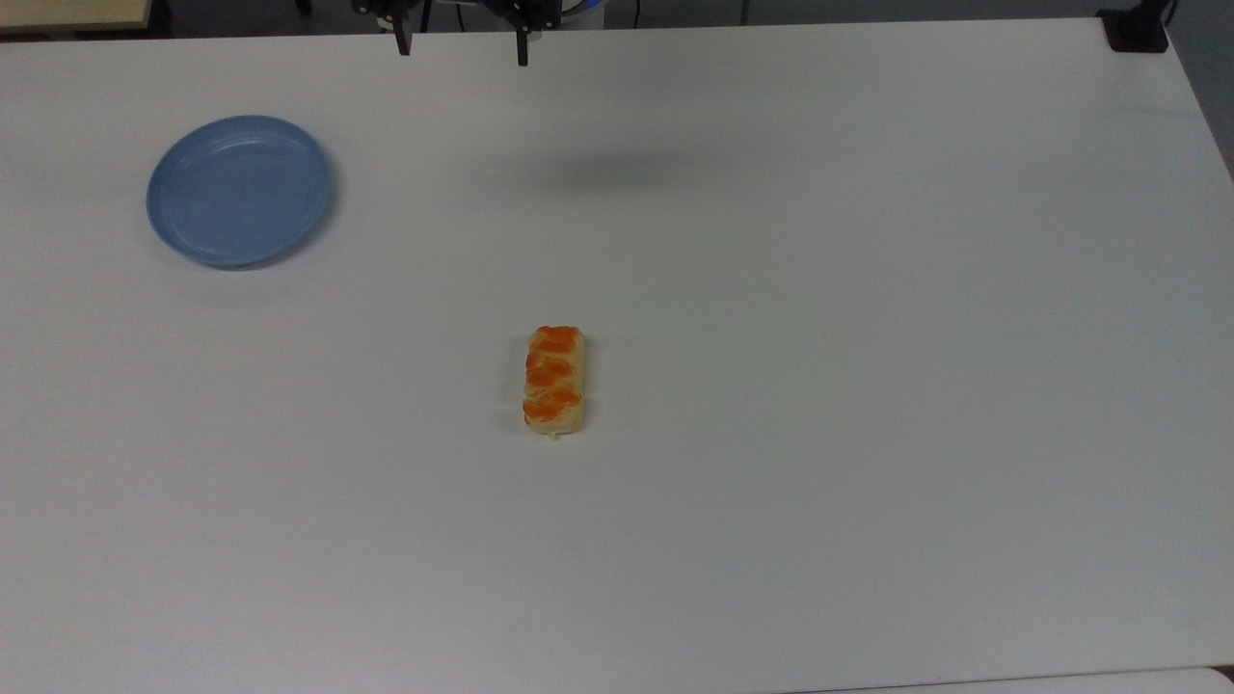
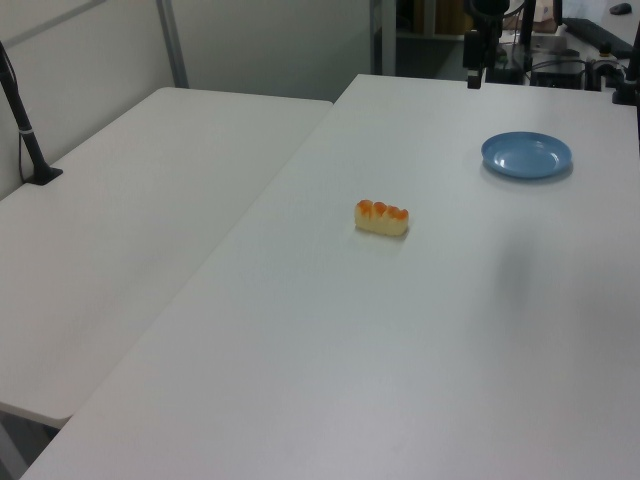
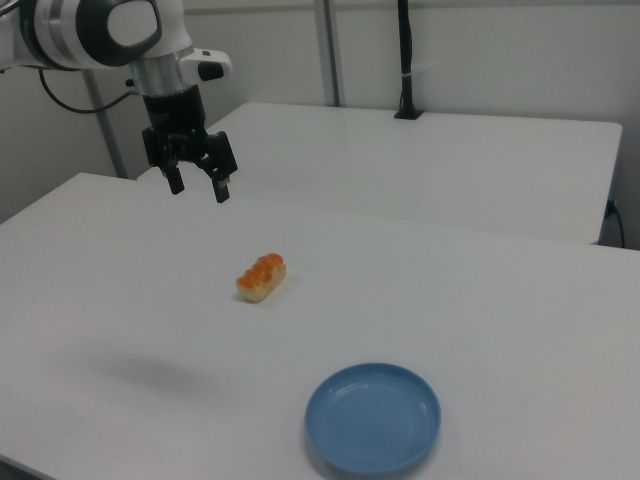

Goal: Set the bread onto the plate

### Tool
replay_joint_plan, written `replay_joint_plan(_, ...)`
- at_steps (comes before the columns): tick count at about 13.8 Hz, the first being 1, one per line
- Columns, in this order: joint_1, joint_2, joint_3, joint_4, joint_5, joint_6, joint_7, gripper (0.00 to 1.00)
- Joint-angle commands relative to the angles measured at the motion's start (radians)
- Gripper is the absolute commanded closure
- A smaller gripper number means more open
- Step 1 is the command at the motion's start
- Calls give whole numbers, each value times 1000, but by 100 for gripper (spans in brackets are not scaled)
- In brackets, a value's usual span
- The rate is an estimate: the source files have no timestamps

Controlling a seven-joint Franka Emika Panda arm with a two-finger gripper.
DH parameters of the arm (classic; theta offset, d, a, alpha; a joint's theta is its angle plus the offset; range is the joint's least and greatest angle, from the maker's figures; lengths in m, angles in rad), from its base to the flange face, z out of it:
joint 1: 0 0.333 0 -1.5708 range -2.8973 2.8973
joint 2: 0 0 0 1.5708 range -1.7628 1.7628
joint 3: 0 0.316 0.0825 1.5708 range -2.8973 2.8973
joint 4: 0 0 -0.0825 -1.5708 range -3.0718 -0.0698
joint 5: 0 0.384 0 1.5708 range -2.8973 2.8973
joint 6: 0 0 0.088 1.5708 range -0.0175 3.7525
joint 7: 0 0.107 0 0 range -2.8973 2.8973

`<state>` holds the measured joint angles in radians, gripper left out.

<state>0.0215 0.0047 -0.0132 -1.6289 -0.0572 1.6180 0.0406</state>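
The bread (image 1: pixel 554 380) lies flat on the white bench (image 1: pixel 868 386), near the middle of it. It is a small pale yellow loaf with orange shiny patches on top. Nothing is touching it. The plate (image 1: pixel 239 190) is round and light blue, and it has nothing on it. It sits on the same bench, well apart from the bread. In the top view the plate is up and toward the top view's left of the bread. In the left view the plate (image 2: pixel 527 154) is farther back and toward the left view's right of the bread (image 2: pixel 382 217). In the right view the plate (image 3: pixel 373 417) is close to the front, and the bread (image 3: pixel 261 277) lies behind it, a little toward the right view's left. The gripper (image 3: pixel 197 187) hangs in the air above the bench, high up and away from the bread. Its two black fingers (image 3: pixel 221 186) point down and stand wide apart, and they hold nothing. In the top view the gripper (image 1: pixel 462 50) is at the far edge of the bench. A soft grey shadow (image 1: pixel 617 172) lies on the bench. A second white table (image 2: pixel 130 220) stands beside the bench, with a black pole (image 2: pixel 25 130) on it.
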Motion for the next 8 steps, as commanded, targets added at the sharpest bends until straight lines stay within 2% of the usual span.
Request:
replay_joint_plan(1,-28,-9,15,6,17,-6,-24,0)
replay_joint_plan(8,-28,-3,16,6,17,3,-24,0)
